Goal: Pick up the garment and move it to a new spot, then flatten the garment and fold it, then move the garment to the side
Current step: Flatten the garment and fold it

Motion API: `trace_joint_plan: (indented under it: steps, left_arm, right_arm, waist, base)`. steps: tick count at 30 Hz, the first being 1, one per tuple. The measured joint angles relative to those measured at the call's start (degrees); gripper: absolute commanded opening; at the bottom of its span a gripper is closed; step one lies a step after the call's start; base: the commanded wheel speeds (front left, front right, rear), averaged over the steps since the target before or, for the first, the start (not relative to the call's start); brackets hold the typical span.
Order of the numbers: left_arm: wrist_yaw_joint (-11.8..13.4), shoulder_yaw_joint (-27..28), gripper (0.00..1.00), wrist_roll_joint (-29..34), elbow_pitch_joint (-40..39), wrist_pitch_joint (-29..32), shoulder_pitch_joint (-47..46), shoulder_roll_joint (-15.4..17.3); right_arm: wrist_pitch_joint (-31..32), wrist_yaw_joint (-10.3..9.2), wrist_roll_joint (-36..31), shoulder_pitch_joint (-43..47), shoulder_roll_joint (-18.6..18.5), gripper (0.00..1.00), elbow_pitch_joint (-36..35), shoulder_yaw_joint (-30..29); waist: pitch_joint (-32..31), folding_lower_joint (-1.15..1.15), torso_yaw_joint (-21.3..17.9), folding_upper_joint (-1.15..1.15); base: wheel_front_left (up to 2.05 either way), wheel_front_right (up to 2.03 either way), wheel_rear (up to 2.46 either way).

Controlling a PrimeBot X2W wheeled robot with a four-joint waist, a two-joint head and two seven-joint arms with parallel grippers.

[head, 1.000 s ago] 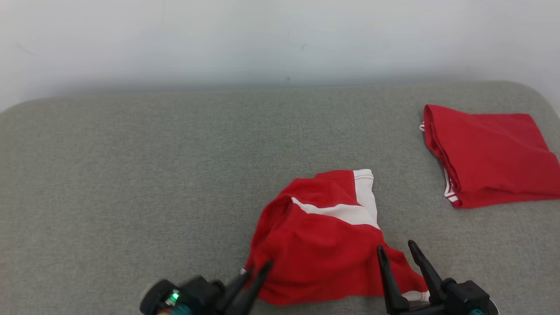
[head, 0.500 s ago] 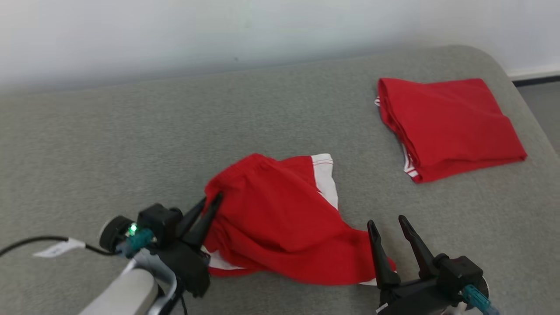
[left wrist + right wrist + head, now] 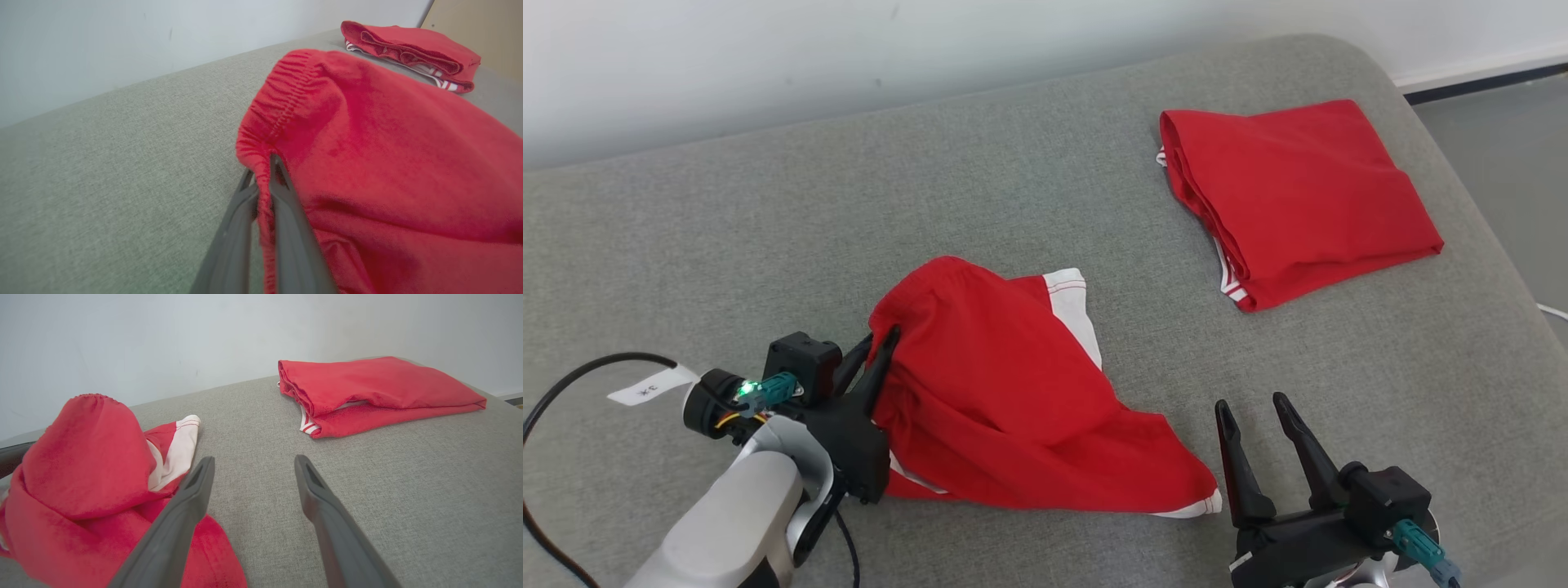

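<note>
One thin pinch of the garment (image 3: 1013,408) is held by the closed left gripper (image 3: 885,336); it could be pulled free if dragged hard, the right gripper (image 3: 1250,402) being open and empty.

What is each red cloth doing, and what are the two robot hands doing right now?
loose red garment: crumpled, one edge pinched and lifted, the rest lying on the grey cushion.
folded red garment: folded, lying flat, untouched.
left gripper: shut on the loose red garment's gathered edge.
right gripper: open, holding nothing.
</note>
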Motion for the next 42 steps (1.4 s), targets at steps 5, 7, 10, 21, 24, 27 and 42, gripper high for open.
trace_joint_plan:
  steps: [5,7,10,21,24,27,42]
  left_arm:
    - [-0.48,1.80,1.00,0.12,0.10,-0.31,-0.02,-1.52]
    - [-0.48,3.45,1.00,1.02,-2.26,-0.33,0.96,-1.53]
    - [-0.41,6.16,1.00,2.70,-6.98,-0.40,5.49,-1.48]
    - [0.87,11.43,1.00,6.35,-19.80,-0.41,22.40,2.16]
    - [1.11,12.23,1.00,6.54,-20.82,-0.41,23.27,2.88]
    - [1.11,12.22,1.00,6.73,-21.54,-0.41,23.36,3.16]
    - [-0.15,9.18,1.00,5.13,-17.96,2.87,19.33,2.74]
  right_arm:
    - [0.01,0.00,-0.31,0.31,0.02,1.00,-0.30,-0.52]
    - [0.01,0.00,-0.41,1.04,0.04,1.00,-0.54,-0.84]
    - [0.01,0.00,-0.76,2.35,0.01,1.00,-0.82,-1.53]
    - [0.01,0.00,-3.23,6.93,-0.49,1.00,0.71,-4.45]
    - [0.01,0.00,-3.39,6.88,-0.71,1.00,2.26,-4.42]
    - [0.01,0.00,-3.49,6.62,-0.86,1.00,4.13,-4.47]
    - [-0.02,0.01,-1.27,4.08,-1.02,1.00,14.12,0.20]
  waist:
    - [-1.02,0.00,1.28,0.00]
    - [-1.54,-0.01,2.03,0.00]
    - [-2.65,-0.01,3.00,0.00]
    - [-5.07,-0.02,6.96,-0.01]
    - [-4.70,-0.02,7.32,-0.01]
    - [-4.42,-0.01,7.34,-0.01]
    - [-3.08,-0.01,5.79,-0.01]
  base:
    - [0.00,0.00,0.00]
    - [0.00,0.00,0.00]
    - [0.00,0.00,0.00]
    - [0.00,0.00,0.00]
    - [0.00,0.00,0.00]
    - [0.00,0.00,0.00]
    - [0.00,0.00,0.00]
